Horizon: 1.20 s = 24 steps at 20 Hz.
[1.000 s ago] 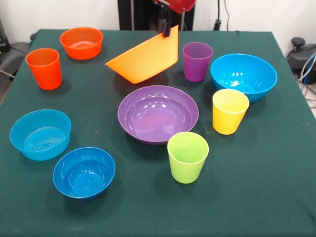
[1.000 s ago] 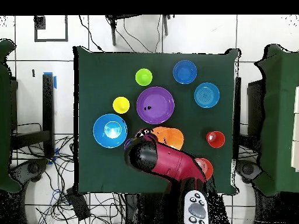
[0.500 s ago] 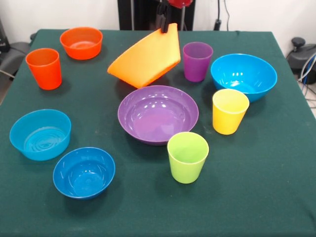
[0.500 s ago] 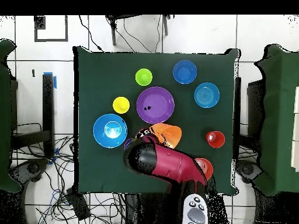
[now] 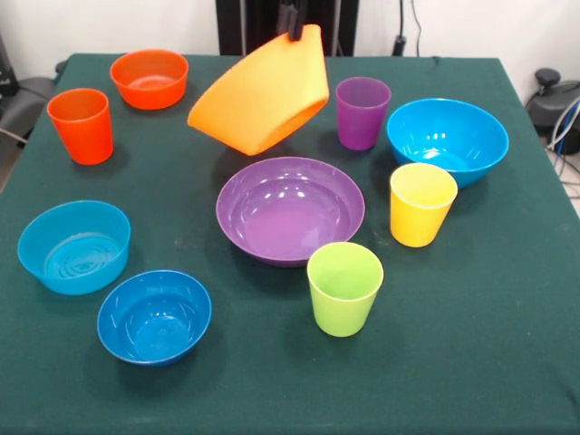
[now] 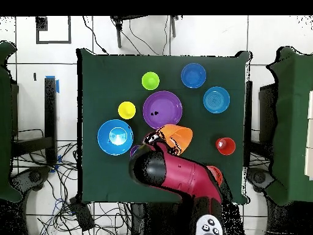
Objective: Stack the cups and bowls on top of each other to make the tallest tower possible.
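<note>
End effector (image 5: 294, 27), cut off at the frame's top, grips the orange-yellow bowl (image 5: 263, 93) by its rim, tilted above the green worktop (image 5: 471, 326). The arm (image 6: 174, 174) hides the purple cup overhead. White wall behind.

Orange-yellow bowl (image 5: 261, 95) lifted clear of table, tilted steeply, rim pinched at top, behind purple bowl (image 5: 290, 209), remaining cups and bowls scattered upright, unstacked.

- In the front view the end effector (image 5: 294, 20) is cut off by the top edge; only its dark tips show at the rim of the orange-yellow bowl (image 5: 263, 91).
- In the overhead view the arm (image 6: 174, 174) hides the purple cup and most of the small orange bowl (image 6: 215, 174).
</note>
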Motion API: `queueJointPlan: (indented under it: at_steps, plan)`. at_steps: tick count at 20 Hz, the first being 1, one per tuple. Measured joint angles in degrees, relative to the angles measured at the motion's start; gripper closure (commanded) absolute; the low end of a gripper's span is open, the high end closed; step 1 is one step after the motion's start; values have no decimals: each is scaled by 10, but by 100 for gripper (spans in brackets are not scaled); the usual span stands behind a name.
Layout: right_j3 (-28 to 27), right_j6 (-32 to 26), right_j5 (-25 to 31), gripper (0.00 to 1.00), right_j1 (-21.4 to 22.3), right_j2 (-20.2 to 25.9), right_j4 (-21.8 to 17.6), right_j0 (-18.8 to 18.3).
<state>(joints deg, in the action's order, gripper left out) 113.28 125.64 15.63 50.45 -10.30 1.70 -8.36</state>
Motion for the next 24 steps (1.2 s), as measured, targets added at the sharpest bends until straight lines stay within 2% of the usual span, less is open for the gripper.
queueJointPlan:
  at_steps: [9,10,18,24]
  plan:
    - [6,0,5,100,52,9,-1,-34]
    - [12,0,9,100,66,23,-1,-52]
    - [36,0,34,100,110,86,11,-120]
    - [64,0,35,100,135,172,46,-185]
